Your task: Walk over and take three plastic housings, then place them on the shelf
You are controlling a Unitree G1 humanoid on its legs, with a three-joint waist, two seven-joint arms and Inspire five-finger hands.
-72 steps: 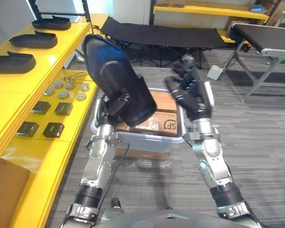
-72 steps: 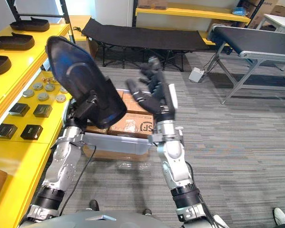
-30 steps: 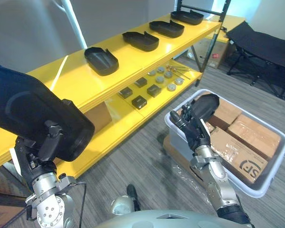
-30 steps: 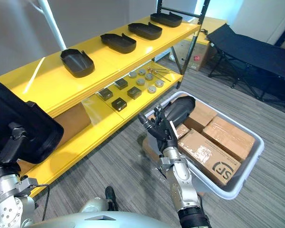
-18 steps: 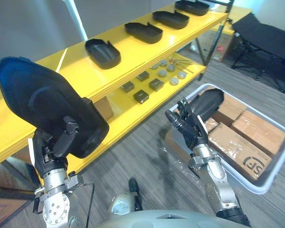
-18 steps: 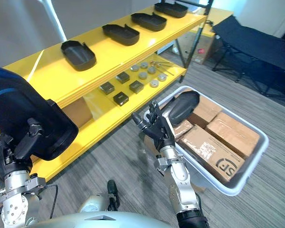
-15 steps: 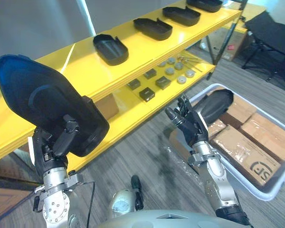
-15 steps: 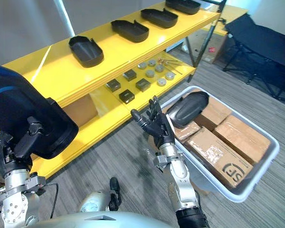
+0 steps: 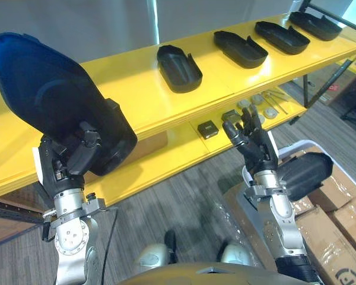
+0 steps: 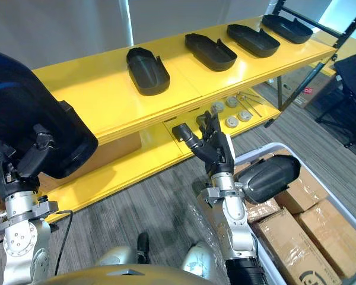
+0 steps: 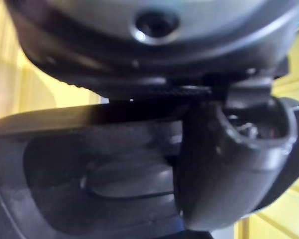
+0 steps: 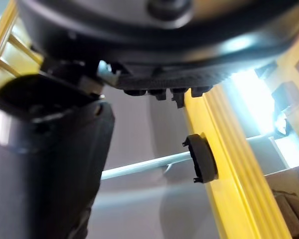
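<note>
Left hand (image 9: 71, 163): at 8 o'clock in the head view, fingers and thumb curled tight round the held housing
Held housing (image 9: 47, 101): large, dark, raised at 10 o'clock, in front of the shelf's near end
Right hand (image 9: 255, 145): at 4 o'clock of centre, empty, fingers straight and spread, pointing up
Shelf (image 9: 124, 101): yellow, two levels, running from 9 o'clock to 2 o'clock
Shelf housings (image 9: 179, 59): four, hollow side up, spaced along the top level from 12 to 2 o'clock
Bin housing (image 9: 305, 175): at 4 o'clock, lying on cardboard boxes (image 10: 291, 237) in the pale bin (image 10: 273, 146), just beside the right wrist
Small parts: black blocks (image 9: 207, 129) and metal discs (image 10: 231, 122) on the shelf's lower level, at 12 o'clock of the right hand
</note>
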